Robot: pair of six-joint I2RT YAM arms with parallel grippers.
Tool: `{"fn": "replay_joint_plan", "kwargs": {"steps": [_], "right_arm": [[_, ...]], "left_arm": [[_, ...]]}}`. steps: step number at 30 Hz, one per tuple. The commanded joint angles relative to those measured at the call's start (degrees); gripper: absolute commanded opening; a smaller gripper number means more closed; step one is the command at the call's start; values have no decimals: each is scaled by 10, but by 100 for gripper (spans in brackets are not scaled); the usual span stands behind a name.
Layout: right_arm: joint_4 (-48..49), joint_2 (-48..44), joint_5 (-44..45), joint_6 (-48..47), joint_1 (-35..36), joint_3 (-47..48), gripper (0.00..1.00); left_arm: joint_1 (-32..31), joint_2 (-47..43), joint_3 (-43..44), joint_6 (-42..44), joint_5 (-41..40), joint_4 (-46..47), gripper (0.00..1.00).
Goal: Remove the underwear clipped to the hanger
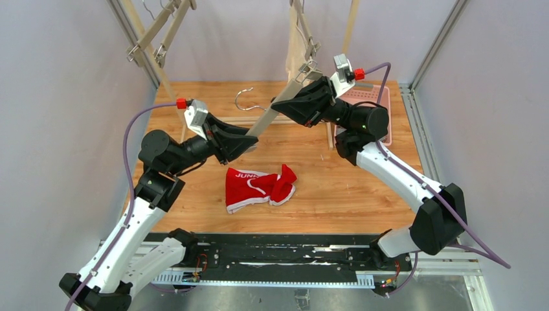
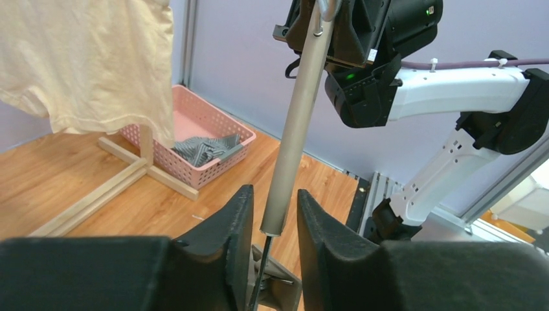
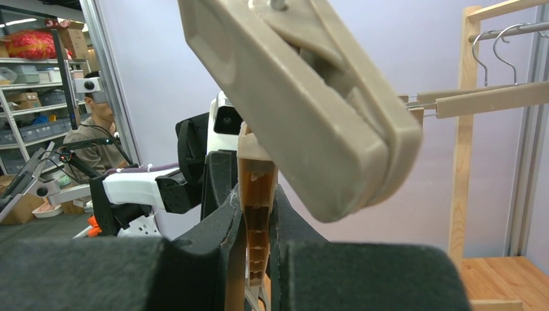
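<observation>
Left claw [image 2: 273, 192]: part closed, one finger on each side of the lower end of the hanger's bar. A thin gap shows on both sides, so I cannot tell whether it is gripping.
Red underwear [image 1: 257, 186]: lies crumpled and loose on the desk [image 1: 336, 194], on the near side of the left claw and slightly to its right, apart from both claws. It has white trim and white lettering on the waistband.
Hanger [image 1: 267, 119]: a beige bar held off the desk, running at a tilt from the left claw up to the right claw. Its beige clip [image 3: 304, 110] fills the foreground just above the right claw's fingers.
Right claw [image 3: 257, 207]: clenched on a thin tan part of the hanger, fingers pressed against both faces.
Cream underwear [image 2: 84, 58]: hangs just behind the right claw, above the desk. What holds its top edge is out of view.
Pink basket [image 2: 217, 113]: sits on the desk, behind and to the right of the right claw.
Grey striped underwear [image 2: 206, 149]: lies bundled inside the pink basket, well apart from both claws.
</observation>
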Motion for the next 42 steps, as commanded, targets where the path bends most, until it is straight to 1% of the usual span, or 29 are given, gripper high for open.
{"fn": "replay_joint_plan", "kwargs": {"steps": [1,6,7,9,15,16,17,19,21,22,23,24,26,27,29,30,31,33,34,35,37,38,40,42], "right_arm": [[27,-16,2,-1,8,-1,1],[27,-16,0,0,9,-2,1],[27,-16,0,0,9,-2,1],[26,-15,0,0,9,-5,1],[15,-15,3,-8,10,-18,1],[5,-16,2,-13,9,-19,3],[-1,-18,3,-21,9,-20,11],[-21,-25,4,-38,9,-27,33],[-39,-34,9,-59,9,-35,51],[-45,-38,12,-69,9,-41,61],[-51,-41,15,-78,9,-45,69],[-57,-43,15,-87,9,-50,73],[-70,-47,13,-104,10,-57,74],[-74,-50,9,-110,10,-61,75],[-92,-61,4,-126,9,-71,75],[-116,-69,2,-147,10,-75,75],[-160,-80,4,-180,11,-80,75],[-291,-114,36,-277,25,-89,75],[-379,-133,73,-346,42,-91,75],[-494,-155,126,-415,74,-89,75],[-615,-172,237,-521,125,-89,75],[-651,-175,280,-551,143,-93,75],[-695,-177,337,-567,160,-110,75],[-702,-184,352,-553,163,-150,75]], "left_arm": [[-3,-4,13,6,17,19,27],[-3,-2,15,7,25,30,20],[-3,0,16,6,29,34,15],[-3,2,21,2,31,40,1],[-3,-5,48,-15,16,40,0],[-4,-6,52,-18,12,38,0],[-3,-7,58,-19,11,29,0],[-3,-9,71,-17,12,8,0],[-3,-15,79,-15,14,-6,0],[-3,-18,80,-16,12,-8,0],[-3,-22,80,-18,14,-8,0],[-3,-25,81,-22,15,-8,0],[-3,-30,84,-24,16,-14,0],[-3,-32,87,-19,9,-28,0],[-3,-33,101,10,-22,-86,0],[-3,-33,114,42,-46,-135,0],[-3,-32,127,67,-83,-183,0],[-3,-29,156,108,-175,-288,0],[-3,-23,170,125,-224,-332,0],[-3,-17,184,140,-271,-379,0],[-3,1,208,163,-349,-455,0],[-3,11,215,171,-382,-486,0],[-3,28,228,179,-433,-532,0],[-3,42,232,184,-446,-553,0]]}}
